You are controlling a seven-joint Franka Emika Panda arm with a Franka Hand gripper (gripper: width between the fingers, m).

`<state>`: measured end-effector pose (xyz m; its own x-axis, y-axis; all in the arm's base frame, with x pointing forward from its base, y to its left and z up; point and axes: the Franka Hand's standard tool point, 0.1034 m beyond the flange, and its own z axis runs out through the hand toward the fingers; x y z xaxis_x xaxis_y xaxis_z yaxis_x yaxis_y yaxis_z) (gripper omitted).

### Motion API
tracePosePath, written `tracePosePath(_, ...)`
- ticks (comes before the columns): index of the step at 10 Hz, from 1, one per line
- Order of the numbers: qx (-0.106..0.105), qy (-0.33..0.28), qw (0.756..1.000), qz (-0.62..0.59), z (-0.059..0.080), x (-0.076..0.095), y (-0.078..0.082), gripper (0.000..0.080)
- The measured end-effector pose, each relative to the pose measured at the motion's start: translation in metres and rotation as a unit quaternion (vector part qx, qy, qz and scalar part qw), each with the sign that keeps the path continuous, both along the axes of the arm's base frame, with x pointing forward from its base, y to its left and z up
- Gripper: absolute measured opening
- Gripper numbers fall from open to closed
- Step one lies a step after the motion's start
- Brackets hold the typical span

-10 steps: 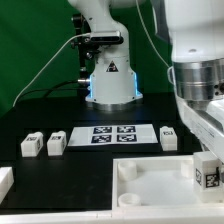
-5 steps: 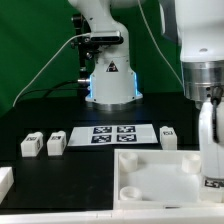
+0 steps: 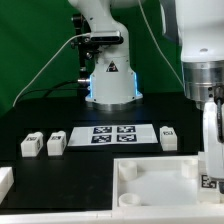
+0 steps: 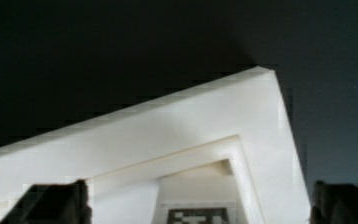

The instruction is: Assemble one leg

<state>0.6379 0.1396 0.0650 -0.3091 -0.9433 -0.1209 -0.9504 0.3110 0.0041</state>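
Note:
A leg (image 3: 211,181), a small white post with a black-and-white marker, stands at the corner of the wide white tray (image 3: 150,172) on the exterior view's right. My gripper (image 3: 211,160) hangs straight down over it. In the wrist view the leg (image 4: 199,196) sits between the two dark fingertips (image 4: 51,205), with a gap on each side, so the gripper (image 4: 197,208) is open and straddles it. Three more legs lie on the black table: two on the exterior view's left (image 3: 31,145) (image 3: 56,143) and one (image 3: 168,137) behind the tray.
The marker board (image 3: 118,134) lies between the loose legs. The arm's base (image 3: 110,80) stands behind it. A white part (image 3: 5,181) lies at the exterior view's left edge. A green backdrop closes the back.
One second ago the hand was at the same height over the tray's corner, with its gripper less open. It has opened its gripper wider around the leg. The tray moved toward the exterior camera in the last half second.

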Motion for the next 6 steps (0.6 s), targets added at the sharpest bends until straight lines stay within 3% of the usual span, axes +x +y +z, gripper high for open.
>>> tracePosePath(2,0.003,-0.01,1.0,0.0,0.005,-0.001,0.005,0.0648)
tracePosePath(4,0.009,-0.019,1.0,0.001,0.02,-0.005,0.012,0.0649)
tracePosePath(6,0.014,-0.019,1.0,-0.002,0.021,-0.004,0.013,0.0649)
